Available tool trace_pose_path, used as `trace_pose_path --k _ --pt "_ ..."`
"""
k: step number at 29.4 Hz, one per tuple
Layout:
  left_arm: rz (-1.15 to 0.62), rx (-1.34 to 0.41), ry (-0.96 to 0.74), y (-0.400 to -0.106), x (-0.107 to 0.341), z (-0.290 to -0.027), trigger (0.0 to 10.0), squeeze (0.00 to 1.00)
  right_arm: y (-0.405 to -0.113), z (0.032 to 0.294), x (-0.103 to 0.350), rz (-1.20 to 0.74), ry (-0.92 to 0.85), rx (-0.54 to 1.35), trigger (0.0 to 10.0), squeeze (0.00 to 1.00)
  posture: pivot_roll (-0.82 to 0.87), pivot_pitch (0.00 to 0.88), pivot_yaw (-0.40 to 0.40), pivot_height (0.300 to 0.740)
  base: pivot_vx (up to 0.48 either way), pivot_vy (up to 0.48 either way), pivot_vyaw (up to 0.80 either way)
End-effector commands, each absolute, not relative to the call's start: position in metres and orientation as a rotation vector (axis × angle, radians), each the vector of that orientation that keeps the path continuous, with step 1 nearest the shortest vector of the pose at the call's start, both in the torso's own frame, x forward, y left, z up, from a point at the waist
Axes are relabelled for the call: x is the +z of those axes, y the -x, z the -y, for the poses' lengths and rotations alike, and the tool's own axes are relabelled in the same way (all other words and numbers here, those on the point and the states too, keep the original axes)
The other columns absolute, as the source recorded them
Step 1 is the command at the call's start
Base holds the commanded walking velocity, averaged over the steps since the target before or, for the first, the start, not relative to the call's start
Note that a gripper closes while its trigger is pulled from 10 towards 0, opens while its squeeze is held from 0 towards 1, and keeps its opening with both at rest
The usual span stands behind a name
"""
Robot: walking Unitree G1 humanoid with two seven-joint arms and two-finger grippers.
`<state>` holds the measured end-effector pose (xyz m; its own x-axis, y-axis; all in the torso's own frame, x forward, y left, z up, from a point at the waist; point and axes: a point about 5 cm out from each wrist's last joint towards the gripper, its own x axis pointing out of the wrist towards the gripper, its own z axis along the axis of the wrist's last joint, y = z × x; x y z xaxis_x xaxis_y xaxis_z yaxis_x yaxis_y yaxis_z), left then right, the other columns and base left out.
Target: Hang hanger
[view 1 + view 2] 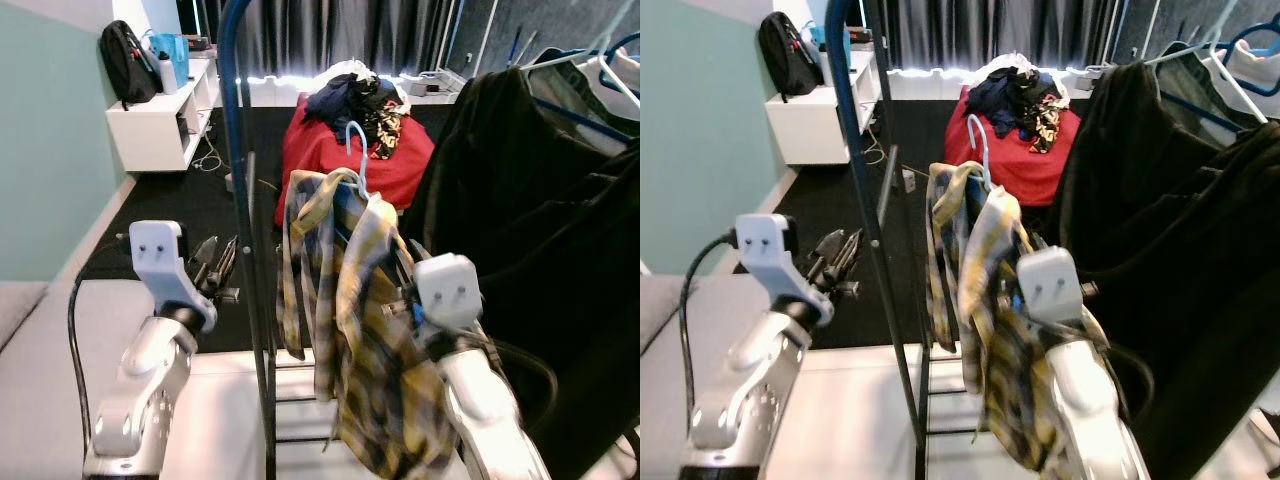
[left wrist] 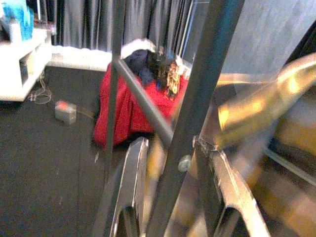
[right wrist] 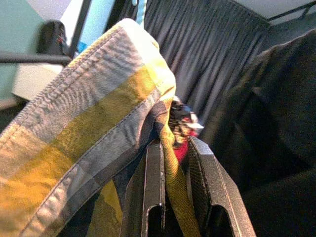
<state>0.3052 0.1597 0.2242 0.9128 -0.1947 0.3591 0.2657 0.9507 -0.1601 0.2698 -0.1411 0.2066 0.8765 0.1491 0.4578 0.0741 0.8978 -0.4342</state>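
Observation:
A yellow and grey plaid shirt hangs on a light blue hanger, whose hook rises free above the collar. My right gripper is shut on a fold of the shirt's fabric near the collar, and the shirt hangs down beside my right arm. The dark blue upright of the clothes rack stands just left of the shirt. My left gripper is raised on the left side of that upright, open and holding nothing. In the left wrist view the upright crosses between the fingers.
Dark garments hang close on the right, with other hangers above them. A red bag topped with a pile of clothes sits on the dark floor beyond. A white shelf and a black backpack stand at the far left.

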Motion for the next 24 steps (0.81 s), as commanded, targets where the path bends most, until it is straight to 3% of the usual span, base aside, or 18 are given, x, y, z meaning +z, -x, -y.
trace_pose_path --k 1,15,24 --pt "0.342 -0.269 0.202 -0.302 0.224 -0.157 10.0 0.00 -0.256 0.141 0.229 0.656 0.498 -0.021 10.0 0.00 -0.02 0.139 -0.004 0.740 0.000 0.000 0.00" --pt "0.346 -0.283 0.202 -0.305 0.227 -0.153 10.0 0.00 -0.244 0.140 0.281 0.909 0.552 -0.127 10.0 0.00 -0.02 0.153 0.013 0.740 0.000 0.000 0.00" --pt "0.359 -0.289 0.158 -0.304 0.232 -0.154 10.0 0.00 -0.238 0.135 0.298 0.997 0.408 -0.181 10.0 0.00 -0.01 0.166 0.033 0.740 0.000 0.000 0.00"
